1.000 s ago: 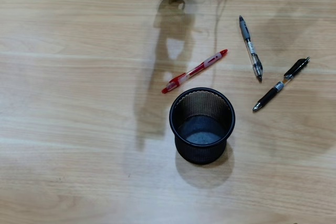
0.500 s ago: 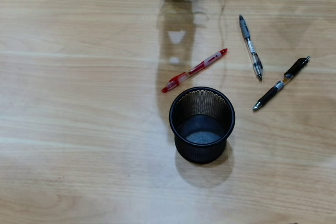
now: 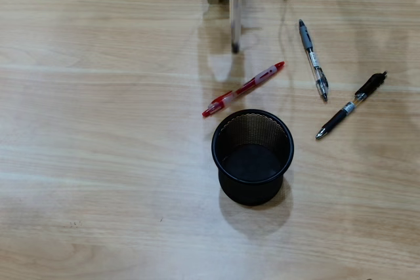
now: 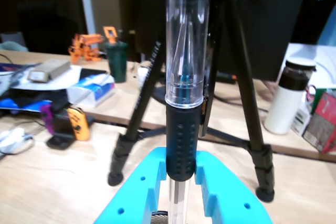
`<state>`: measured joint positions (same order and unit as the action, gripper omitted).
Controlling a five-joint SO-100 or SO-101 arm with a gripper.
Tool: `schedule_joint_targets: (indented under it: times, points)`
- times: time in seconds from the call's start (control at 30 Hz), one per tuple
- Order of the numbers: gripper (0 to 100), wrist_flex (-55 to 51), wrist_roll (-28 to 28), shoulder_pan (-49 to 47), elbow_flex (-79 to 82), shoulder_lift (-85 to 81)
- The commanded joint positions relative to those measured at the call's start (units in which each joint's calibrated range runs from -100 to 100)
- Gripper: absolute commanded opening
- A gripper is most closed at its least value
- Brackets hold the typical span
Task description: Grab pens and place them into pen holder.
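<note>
Red-and-clear ballpoint pen lies mid-table beside the round black wire-mesh pen holder. Your blue two-finger gripper at the far edge clamps the clear black-capped pen. Carry it over the rim; grey-and-clear pen and black pen wait rightward.

Even, fairly bright light falls from above on the pale wood-grain table in the overhead view, which is sharp except for the blurred held pen and gripper near the top edge. The round black wire-mesh pen holder throws a soft shadow just below itself, and fainter, mottled shadows lie above it near the top edge. In the wrist view the clear pen with the black grip is close and slightly soft; the room behind it is dimmer and blurred.
</note>
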<state>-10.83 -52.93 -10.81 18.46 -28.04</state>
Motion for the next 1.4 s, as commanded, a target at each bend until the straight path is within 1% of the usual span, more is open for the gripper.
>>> schedule_joint_targets:
  times: [0.0, 0.17, 0.4, 0.47, 0.67, 1.13, 1.37]
  points:
    - [2, 5.0, -0.1, -0.6, 0.9, 3.5]
    - [2, 8.4, -0.2, -0.7, 3.4, 8.0]
    - [2, 16.9, -0.2, -2.4, 7.2, 15.2]
    - [2, 20.9, -0.2, -3.1, 9.1, 18.1]
    - [2, 25.5, -0.2, -3.6, 12.4, 21.1]
    - [12, 25.7, -0.2, -3.9, 13.9, 21.1]
    - [12, 25.0, 0.3, -3.9, 13.5, 20.5]
